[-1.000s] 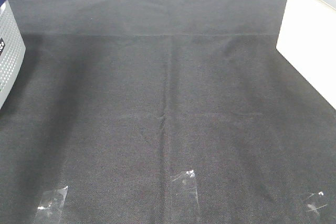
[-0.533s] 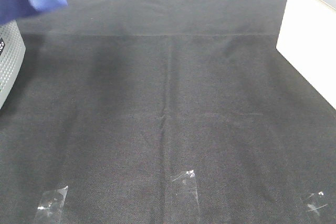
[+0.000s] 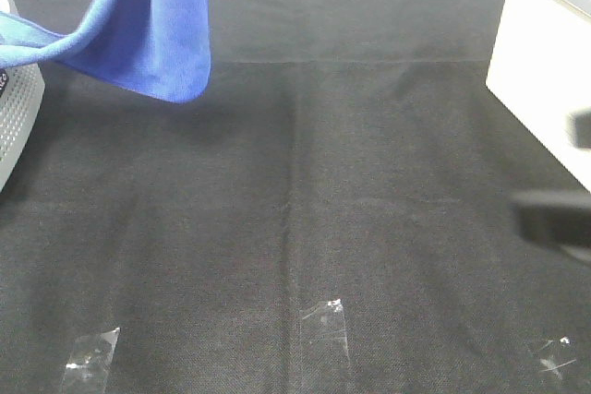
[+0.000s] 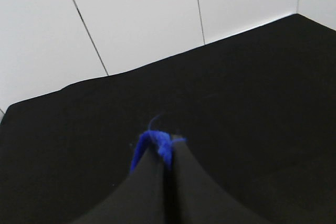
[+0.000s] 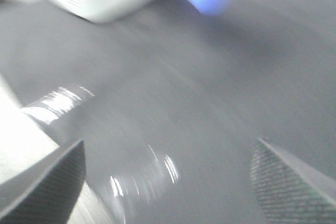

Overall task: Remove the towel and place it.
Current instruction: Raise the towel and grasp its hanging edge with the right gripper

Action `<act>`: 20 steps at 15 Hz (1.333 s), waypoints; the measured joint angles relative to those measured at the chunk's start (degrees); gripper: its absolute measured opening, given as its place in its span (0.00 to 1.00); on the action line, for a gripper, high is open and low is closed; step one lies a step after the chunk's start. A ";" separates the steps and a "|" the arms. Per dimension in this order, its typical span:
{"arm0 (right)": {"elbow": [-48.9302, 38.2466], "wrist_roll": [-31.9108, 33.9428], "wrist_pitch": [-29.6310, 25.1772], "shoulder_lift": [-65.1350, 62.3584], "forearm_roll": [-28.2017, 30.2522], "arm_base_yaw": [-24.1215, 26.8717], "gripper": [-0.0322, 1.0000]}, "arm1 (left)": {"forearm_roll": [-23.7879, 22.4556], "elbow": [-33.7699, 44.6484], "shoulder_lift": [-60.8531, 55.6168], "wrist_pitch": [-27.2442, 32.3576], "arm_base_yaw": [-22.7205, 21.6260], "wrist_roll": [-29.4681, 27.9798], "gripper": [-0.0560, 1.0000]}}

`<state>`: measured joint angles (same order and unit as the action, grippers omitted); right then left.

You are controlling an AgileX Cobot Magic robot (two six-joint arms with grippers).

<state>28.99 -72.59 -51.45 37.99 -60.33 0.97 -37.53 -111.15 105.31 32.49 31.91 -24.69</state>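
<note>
Towel [image 3: 152, 34] suspended above the far left part of the black table covering [image 3: 305, 209], with one fold reaching toward the grey perforated basket [image 3: 17, 108] at the left edge; whether that fold touches the basket cannot be told. A small tuft of blue pile is seen pinched between the clenched jaws of the left gripper [image 4: 163, 153], and the hold is judged to be on an edge only. The right gripper [image 5: 169, 145] is shown with its jaws spread wide and nothing between them, at the right side of the covering, well apart from the cloth.

Three risks are judged:
- The thin pinch may be lost if the cloth is swung or dragged, so that the towel is dropped short of its place.
- The side fold may be snagged on the basket rim.
- The hanging lower corner may be caught on the covering, and the cloth laid bunched rather than flat.

The right wrist view is blurred, so finer detail there cannot be given.
</note>
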 joint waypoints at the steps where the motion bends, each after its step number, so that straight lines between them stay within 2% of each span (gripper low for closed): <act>1: 0.00 -7.05 0.00 4.98 -5.67 0.00 0.81 | 1.66 0.00 0.06 0.74 0.92 3.04 0.05; 3: 0.00 -20.17 -1.38 14.61 -17.88 0.00 0.81 | 6.36 0.00 0.00 1.03 2.41 11.97 0.05; 4: 0.00 -25.67 -3.50 19.25 -22.40 0.00 0.80 | 9.51 0.00 0.00 1.26 3.04 18.39 0.05; 6: 0.00 -37.07 -7.73 28.48 -29.74 0.00 0.80 | 18.16 -0.06 0.00 2.06 3.55 30.94 0.05; 9: 0.11 -50.65 -10.60 39.94 -37.82 0.00 0.80 | 34.38 -0.06 0.00 2.98 3.55 47.38 0.05; 11: 0.97 -55.69 -12.09 46.52 -38.67 0.00 0.80 | 42.63 -0.06 0.00 2.98 3.55 55.12 0.05; 13: 3.72 -57.01 -13.87 53.63 -39.02 0.00 0.79 | 48.07 -0.06 0.00 2.98 3.55 59.93 0.05; 16: 8.77 -57.18 -15.87 62.22 -39.13 -1.32 0.79 | 50.36 -0.06 0.00 2.98 3.55 61.82 0.05; 18: 14.78 -57.18 -14.61 69.67 -39.19 -7.28 0.78 | 50.59 -0.06 0.00 2.98 3.55 61.99 0.05; 20: 20.23 -57.24 -9.85 74.26 -39.08 -11.97 0.78 | 50.65 -0.06 0.00 2.98 3.55 61.99 0.05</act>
<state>49.22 -129.83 -61.31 112.24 -99.41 -11.00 13.12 -111.21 105.31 35.47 35.47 37.30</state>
